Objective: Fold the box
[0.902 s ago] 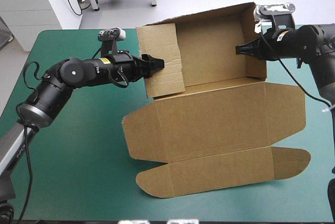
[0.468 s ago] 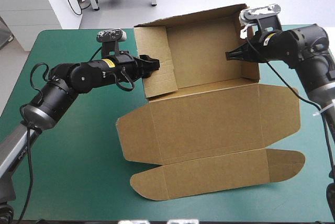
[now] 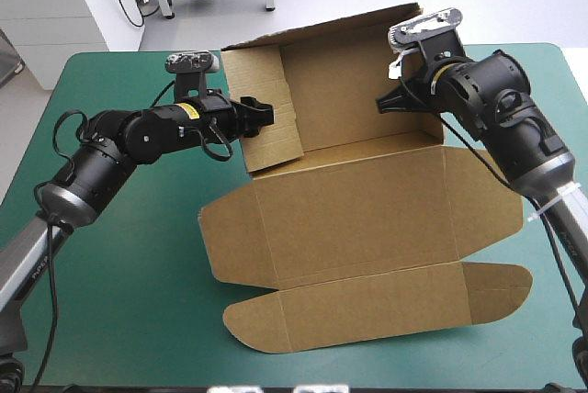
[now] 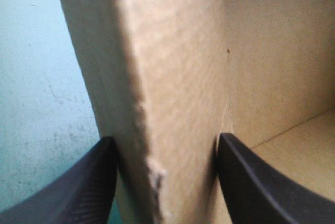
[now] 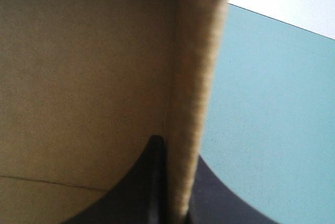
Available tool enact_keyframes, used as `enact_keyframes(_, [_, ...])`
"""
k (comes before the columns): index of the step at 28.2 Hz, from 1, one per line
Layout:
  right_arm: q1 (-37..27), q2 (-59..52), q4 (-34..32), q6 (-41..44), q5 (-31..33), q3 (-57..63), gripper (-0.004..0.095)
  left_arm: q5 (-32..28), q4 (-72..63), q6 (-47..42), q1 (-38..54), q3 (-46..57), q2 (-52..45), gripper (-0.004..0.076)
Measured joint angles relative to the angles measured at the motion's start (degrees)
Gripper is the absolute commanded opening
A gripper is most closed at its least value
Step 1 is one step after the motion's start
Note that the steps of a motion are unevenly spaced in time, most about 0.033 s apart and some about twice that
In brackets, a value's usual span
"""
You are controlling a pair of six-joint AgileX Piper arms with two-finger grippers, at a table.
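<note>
At about nine o'clock on the teal-green cover point(image 3: 138, 301) the left arm reaches inward. The left gripper point(image 3: 262, 116) is closing on the box point(image 3: 367, 218) at its left wall point(image 4: 167, 77), one black finger on either face; the board there looks thick, perhaps doubled over. The box lies from the table's middle toward twelve o'clock: back and side walls are raised, while the broad front panel point(image 3: 358, 205) and the lid flap point(image 3: 367, 306) lie flat toward six o'clock. At two o'clock the right gripper point(image 3: 384, 101) is clamped on the right wall point(image 5: 199, 77), its fingers all but meeting across the edge. The step in hand seems to be standing the two side walls upright and square. Next, I judge, each wall needs folding over and tucking down against the floor, with even pressure so the tray does not skew. Nothing foreign shows on the cover. The likeliest hindrances are the flat panels at six o'clock and each arm crowding the tray's inside.
</note>
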Motion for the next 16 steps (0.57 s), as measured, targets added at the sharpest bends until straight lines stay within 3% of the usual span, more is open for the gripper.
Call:
enact_keyframes(6, [0.2,-0.1,-0.1,0.5,1.5,-1.9,0.0,-2.5,-1.7,0.2,0.0,3.1,0.2,0.0367])
enact_keyframes(14, [0.4,-0.1,-1.0,0.0,3.9,-6.8,0.0,-9.4,-4.1,0.2,-0.3,5.3,0.4,0.0169])
enact_keyframes(16, [0.4,-0.1,-1.5,0.0,4.4,-6.8,0.0,-10.7,-4.8,0.2,-0.6,5.5,0.4,0.0088])
